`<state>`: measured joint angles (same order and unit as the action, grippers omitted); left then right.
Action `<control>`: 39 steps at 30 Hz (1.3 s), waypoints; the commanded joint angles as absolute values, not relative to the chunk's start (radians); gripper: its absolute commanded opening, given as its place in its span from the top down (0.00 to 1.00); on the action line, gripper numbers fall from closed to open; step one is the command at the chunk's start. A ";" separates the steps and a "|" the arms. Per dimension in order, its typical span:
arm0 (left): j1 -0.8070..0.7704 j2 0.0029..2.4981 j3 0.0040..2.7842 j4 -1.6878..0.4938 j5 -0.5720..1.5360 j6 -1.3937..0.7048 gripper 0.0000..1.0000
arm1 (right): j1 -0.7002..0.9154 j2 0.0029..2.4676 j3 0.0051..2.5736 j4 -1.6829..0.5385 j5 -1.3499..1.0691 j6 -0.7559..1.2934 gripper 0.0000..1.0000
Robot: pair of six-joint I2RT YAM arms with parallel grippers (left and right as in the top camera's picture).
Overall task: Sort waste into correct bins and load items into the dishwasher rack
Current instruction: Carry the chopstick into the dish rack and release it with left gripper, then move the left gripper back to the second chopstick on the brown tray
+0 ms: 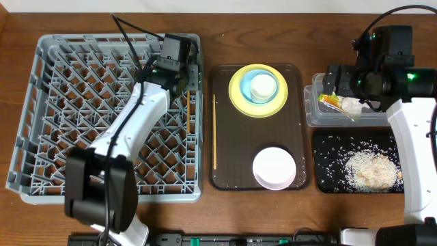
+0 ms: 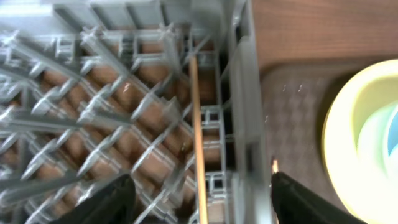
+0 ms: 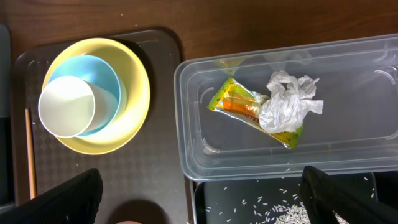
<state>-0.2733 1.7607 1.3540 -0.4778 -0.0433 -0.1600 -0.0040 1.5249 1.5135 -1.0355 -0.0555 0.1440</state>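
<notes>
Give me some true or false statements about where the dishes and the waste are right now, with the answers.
1. A chopstick lies in the rack. True.
2. The white bowl is in the rack. False: it stands on the brown tray.
3. The wrapper and the tissue are in the clear tub. True.
4. The heap of rice lies in the clear tub. False: it lies in the black tray.
5. The right tool grips the tissue. False: it is open and holds nothing.
</notes>
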 commanded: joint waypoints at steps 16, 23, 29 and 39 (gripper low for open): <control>-0.643 1.320 1.307 -1.117 0.014 -0.537 0.94 | 0.003 1.529 1.514 -1.037 -0.053 0.130 0.01; -0.813 1.397 1.093 -0.956 -0.132 -0.679 0.90 | 0.003 1.529 1.514 -1.037 -0.053 0.130 0.01; -0.820 1.520 1.037 -0.737 -0.209 -0.667 0.83 | 0.003 1.529 1.514 -1.037 -0.053 0.130 0.01; -0.816 1.746 1.037 -0.548 -0.427 -0.667 0.63 | 0.003 1.529 1.515 -1.037 -0.053 0.130 0.01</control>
<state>-0.8192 1.7012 1.0374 -0.5571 -0.3237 -0.6586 -0.0040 1.5249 1.5124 -1.0355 -0.0555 0.1440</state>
